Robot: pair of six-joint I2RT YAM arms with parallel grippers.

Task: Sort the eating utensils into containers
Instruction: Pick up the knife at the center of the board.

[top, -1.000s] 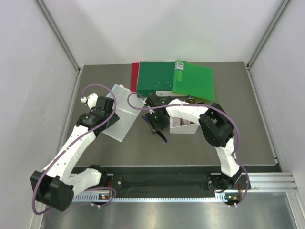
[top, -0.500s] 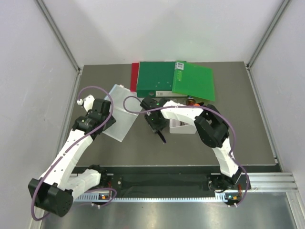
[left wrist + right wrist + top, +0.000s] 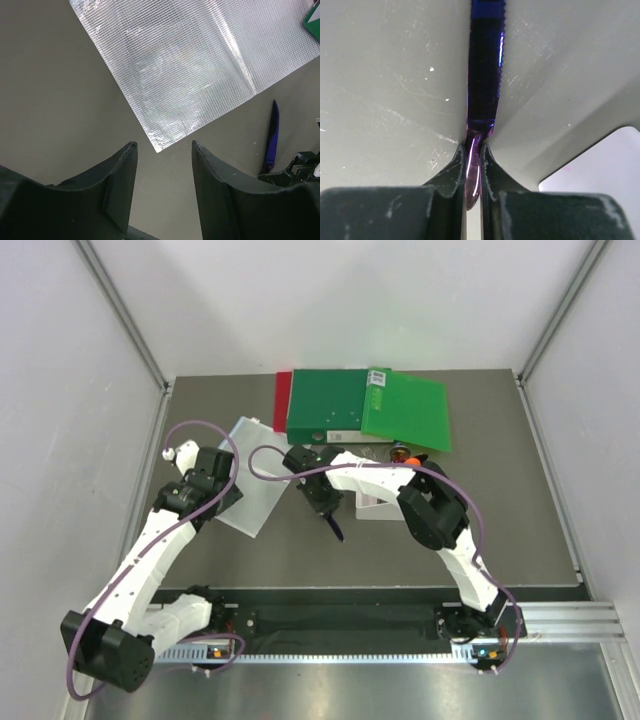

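A dark blue knife (image 3: 335, 528) lies on the grey table, its serrated blade (image 3: 486, 60) pointing away from my right gripper (image 3: 473, 150). That gripper is shut on the knife's purple-shining handle, low over the table, just left of the white bin (image 3: 385, 505). My right arm covers much of the bin. The same knife (image 3: 271, 140) shows at the right of the left wrist view. My left gripper (image 3: 164, 150) hangs open over bare table at the corner of the clear plastic sheet (image 3: 190, 65), holding nothing. An orange utensil (image 3: 414, 459) pokes out behind the bin.
Green folders (image 3: 365, 405) and a red folder (image 3: 283, 400) lie flat at the back of the table. The clear sheet (image 3: 250, 475) lies at the left, partly under my left arm. A white corner (image 3: 600, 165) shows to the right of my right gripper.
My right gripper has stayed nearly in place and closed on the knife's handle. The left arm has shifted only slightly and its jaws stay as they were.
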